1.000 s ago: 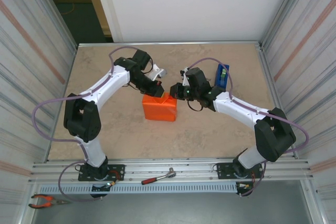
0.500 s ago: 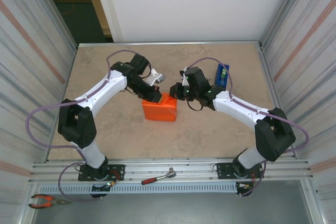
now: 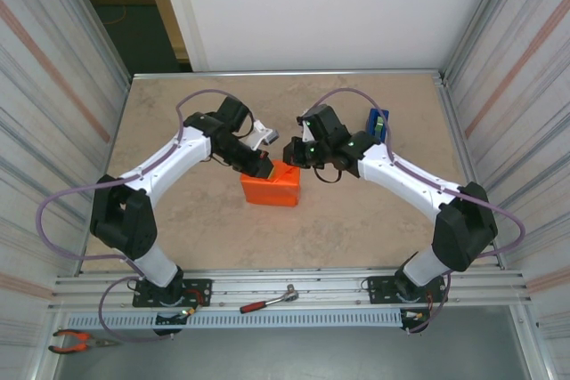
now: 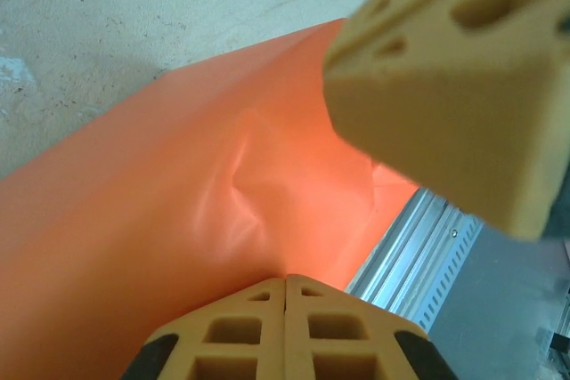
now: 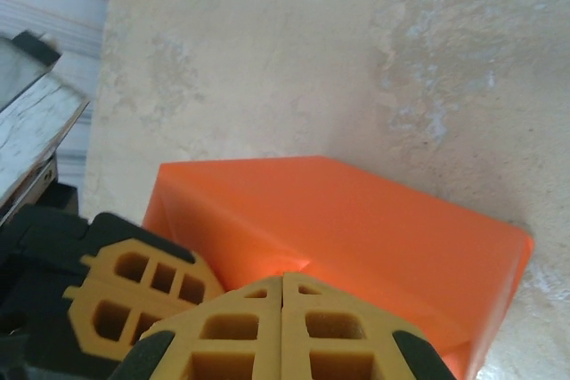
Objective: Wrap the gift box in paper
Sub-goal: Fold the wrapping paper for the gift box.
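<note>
The paper shows as a box-sized orange parcel skin in the middle of the table. The gift box is hidden under it. My left gripper is shut, its tip resting on the parcel's top, close to its near edge. In the left wrist view its closed tips press into the creased paper. My right gripper is shut too, touching the far right corner of the parcel. In the right wrist view the closed tips meet the paper right beside the left fingers. Nothing is pinched between either pair of jaws.
A blue tape dispenser stands behind the right arm near the right wall. A ratchet wrench and pliers lie on the metal rail at the near edge. Corrugated walls close both sides.
My left gripper has slid toward the parcel's near edge, its elbow swinging left. The right wrist has risen and shifted slightly left. The parcel has stayed put.
</note>
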{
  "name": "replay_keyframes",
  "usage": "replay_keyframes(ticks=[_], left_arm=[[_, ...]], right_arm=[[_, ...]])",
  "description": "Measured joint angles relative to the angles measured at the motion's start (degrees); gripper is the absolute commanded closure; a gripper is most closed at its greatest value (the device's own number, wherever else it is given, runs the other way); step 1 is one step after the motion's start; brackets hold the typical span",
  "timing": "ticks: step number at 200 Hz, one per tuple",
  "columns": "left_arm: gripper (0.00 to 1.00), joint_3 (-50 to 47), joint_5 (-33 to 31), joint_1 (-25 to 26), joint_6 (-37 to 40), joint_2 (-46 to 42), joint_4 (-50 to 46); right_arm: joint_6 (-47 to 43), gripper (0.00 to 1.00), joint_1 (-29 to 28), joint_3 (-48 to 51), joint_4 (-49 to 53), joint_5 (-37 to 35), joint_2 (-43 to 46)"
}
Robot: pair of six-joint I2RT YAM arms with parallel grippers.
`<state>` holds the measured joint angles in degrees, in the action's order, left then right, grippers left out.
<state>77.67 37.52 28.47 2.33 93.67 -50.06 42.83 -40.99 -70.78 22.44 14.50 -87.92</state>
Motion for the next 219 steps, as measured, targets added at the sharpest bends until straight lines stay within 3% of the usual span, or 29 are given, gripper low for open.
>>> replay_keyframes(ticks=[57,123,162,219], left_arm=[[1.0,-0.2,-0.04,0.0,-0.07,-0.07,0.72],[0.97,-0.2,1.99,-2.78,-2.4,-0.15,1.16],[0.95,3.3,3.02,-7.91,-4.94,-1.49,2.91],[0.95,5.49,4.74,-7.89,-5.09,-1.77,3.82]], right_arm=[[0.7,1.0,-2.64,1.86,-1.11,-1.73,-0.81],[2.1,1.0,-3.45,9.16,-10.88,-4.52,1.51],[-2.64,1.0,-3.26,9.97,-13.0,-5.35,1.49],[-10.54,1.0,-0.44,10.12,-13.11,-2.49,1.36]])
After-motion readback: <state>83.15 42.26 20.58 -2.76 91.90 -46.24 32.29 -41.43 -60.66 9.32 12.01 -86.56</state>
